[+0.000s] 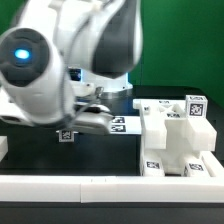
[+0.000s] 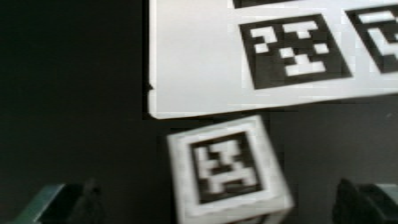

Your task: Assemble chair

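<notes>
The partly built chair [image 1: 178, 140] stands at the exterior view's right: chunky white blocks with square black-and-white tags. A small white tagged block [image 2: 228, 168] lies on the dark table just off the marker board's edge. It also shows under the arm as the small block [image 1: 68, 134]. My gripper [image 2: 217, 206] hangs over this block, open. The dark fingers [image 2: 68, 202] stand wide on either side of it, with a clear gap to each. Nothing is held. In the exterior view the gripper [image 1: 80, 123] is low over the table, partly hidden by the arm.
The marker board [image 2: 196, 70] lies flat beside the small block; in the exterior view the marker board [image 1: 126, 124] sits mid-table. Another white part [image 1: 3, 147] shows at the left edge. The bulky arm [image 1: 50, 60] hides much of the left half. A white rail [image 1: 100, 184] runs along the front.
</notes>
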`<action>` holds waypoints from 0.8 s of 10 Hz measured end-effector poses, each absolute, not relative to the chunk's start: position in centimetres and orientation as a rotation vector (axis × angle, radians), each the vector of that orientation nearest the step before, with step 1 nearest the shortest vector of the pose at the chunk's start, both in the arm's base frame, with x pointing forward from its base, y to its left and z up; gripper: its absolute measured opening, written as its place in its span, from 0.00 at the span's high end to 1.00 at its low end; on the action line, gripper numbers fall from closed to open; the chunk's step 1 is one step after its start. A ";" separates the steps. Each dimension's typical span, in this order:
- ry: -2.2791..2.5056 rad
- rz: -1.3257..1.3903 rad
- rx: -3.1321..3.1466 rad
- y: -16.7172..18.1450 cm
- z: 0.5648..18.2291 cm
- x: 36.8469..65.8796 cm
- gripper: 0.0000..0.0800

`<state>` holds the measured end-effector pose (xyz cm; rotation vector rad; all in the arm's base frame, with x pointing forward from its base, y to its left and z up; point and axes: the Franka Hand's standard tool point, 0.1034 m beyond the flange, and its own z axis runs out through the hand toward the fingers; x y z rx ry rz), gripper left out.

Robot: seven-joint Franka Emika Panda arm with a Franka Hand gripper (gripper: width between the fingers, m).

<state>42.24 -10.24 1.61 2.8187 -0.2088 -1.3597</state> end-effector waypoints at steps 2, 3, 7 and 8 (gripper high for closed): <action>-0.052 -1.335 2.749 -9.1 1.4 42.4 0.19; -0.045 -1.335 2.748 -8.9 1.3 42.4 0.19; -0.172 -1.388 2.761 -9.7 0.6 40.9 0.19; -0.167 -1.384 2.761 -9.6 0.6 41.0 0.19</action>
